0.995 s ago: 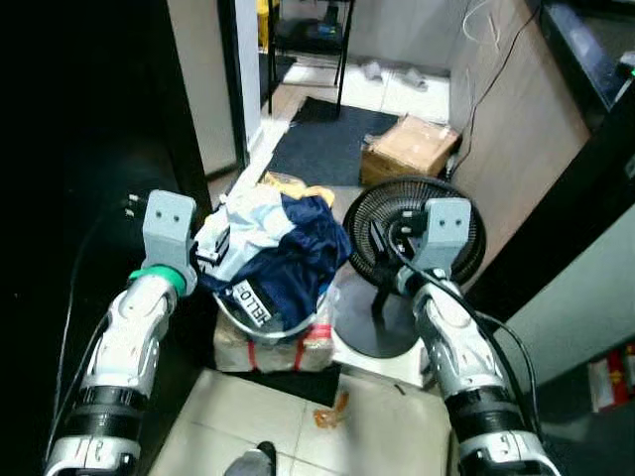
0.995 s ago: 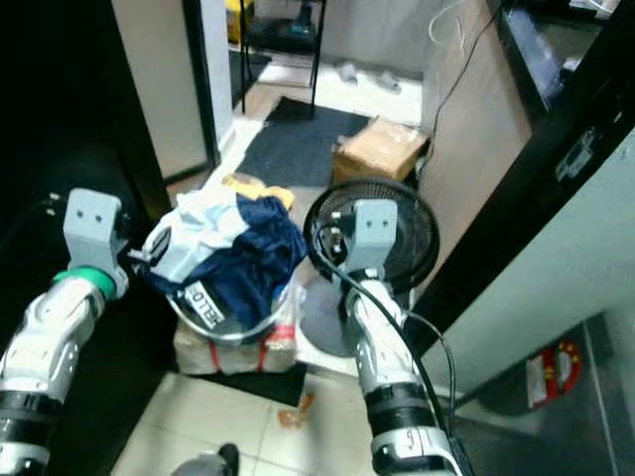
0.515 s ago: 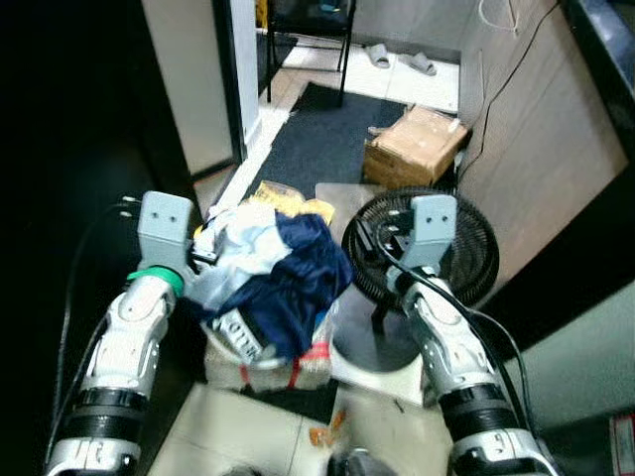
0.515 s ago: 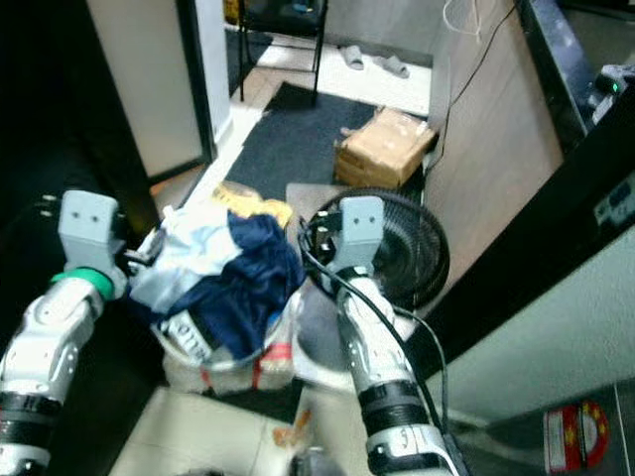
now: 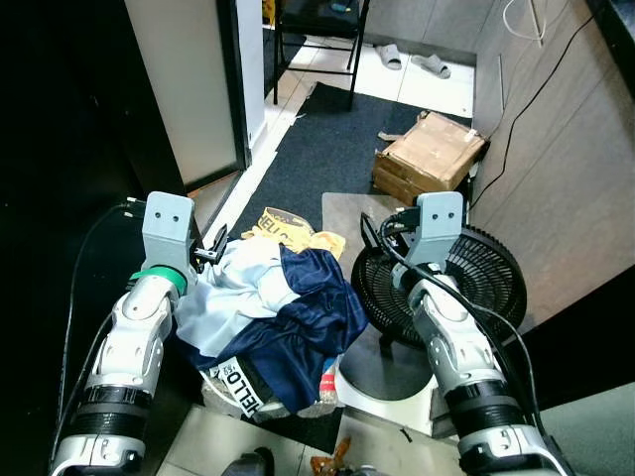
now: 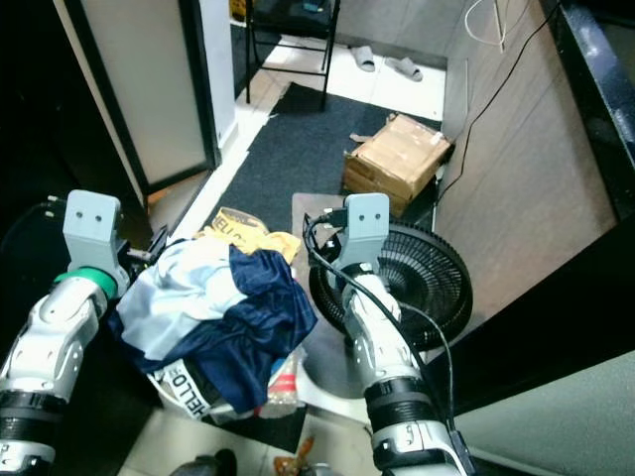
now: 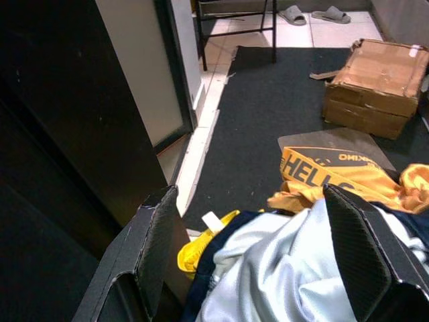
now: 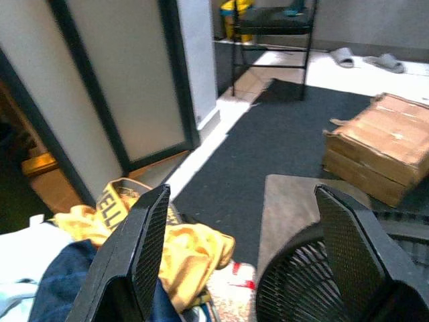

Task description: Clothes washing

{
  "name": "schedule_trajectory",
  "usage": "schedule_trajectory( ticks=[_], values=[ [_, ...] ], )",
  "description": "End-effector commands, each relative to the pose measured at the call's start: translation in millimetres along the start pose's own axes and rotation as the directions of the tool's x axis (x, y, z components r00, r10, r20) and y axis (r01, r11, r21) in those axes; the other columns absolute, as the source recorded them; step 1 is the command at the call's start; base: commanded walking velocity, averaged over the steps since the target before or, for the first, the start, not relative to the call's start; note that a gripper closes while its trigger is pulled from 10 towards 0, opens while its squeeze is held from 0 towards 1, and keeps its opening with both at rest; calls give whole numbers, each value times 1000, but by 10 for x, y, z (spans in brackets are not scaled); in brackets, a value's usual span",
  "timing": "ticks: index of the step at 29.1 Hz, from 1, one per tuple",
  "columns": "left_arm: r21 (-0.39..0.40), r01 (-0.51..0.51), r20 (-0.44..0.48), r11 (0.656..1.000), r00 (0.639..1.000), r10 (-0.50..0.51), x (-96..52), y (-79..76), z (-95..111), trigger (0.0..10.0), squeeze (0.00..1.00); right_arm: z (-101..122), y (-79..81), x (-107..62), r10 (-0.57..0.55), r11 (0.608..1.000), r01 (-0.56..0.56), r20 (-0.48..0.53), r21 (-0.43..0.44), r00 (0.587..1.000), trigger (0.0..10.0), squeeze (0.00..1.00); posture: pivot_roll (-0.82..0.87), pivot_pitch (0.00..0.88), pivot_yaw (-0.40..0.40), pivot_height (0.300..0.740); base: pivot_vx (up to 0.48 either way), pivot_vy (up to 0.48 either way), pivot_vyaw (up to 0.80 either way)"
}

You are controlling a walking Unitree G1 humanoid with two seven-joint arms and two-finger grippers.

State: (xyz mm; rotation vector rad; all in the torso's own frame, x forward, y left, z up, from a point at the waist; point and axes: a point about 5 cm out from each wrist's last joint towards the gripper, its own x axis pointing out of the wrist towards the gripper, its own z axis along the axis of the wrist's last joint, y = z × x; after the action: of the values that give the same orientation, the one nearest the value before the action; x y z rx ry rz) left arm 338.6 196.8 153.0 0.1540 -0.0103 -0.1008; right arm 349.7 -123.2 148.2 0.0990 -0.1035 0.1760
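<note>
Left wrist view: left gripper (image 7: pixel 251 258), 2 fingers (image 7: pixel 155 235) spread wide, empty, over pale blue and navy clothes (image 5: pixel 268 312); yellow shirt (image 7: pixel 335 176) reads "HELL". Right gripper (image 8: pixel 234 248) equally wide, empty, above fan (image 5: pixel 451 288). Head view: white band reads "HELLO". Cardboard box (image 5: pixel 429 157) on dark mat (image 5: pixel 317 139); open floor toward slippers (image 6: pixel 387 64).

A heap of clothes (image 5: pixel 266 312), navy, pale blue and yellow, lies crumpled over a basin.
</note>
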Motion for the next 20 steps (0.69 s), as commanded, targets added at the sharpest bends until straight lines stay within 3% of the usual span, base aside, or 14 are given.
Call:
schedule_trajectory(
  ticks=[1, 13, 20],
  values=[
    [4, 6, -28, 1000, 1000, -6, -23, -18, -72, 10000, 0, -70, -27, -35, -10, 1000, 10, -25, 1, 1000, 10000, 0, 49, 57, 7, 740, 0, 0, 0],
    [17, 8, -37, 1000, 999, -7, -33, -33, -98, 10000, 0, -77, -7, -37, -4, 1000, 4, -26, 3, 1000, 10000, 0, 50, 64, 8, 740, 0, 0, 0],
    [16, 14, -104, 1000, 994, -13, -46, -41, -185, 10000, 0, -49, 4, -17, 8, 1000, -8, -21, -17, 1000, 10000, 0, 50, 91, -2, 740, 0, 0, 0]
  ],
)
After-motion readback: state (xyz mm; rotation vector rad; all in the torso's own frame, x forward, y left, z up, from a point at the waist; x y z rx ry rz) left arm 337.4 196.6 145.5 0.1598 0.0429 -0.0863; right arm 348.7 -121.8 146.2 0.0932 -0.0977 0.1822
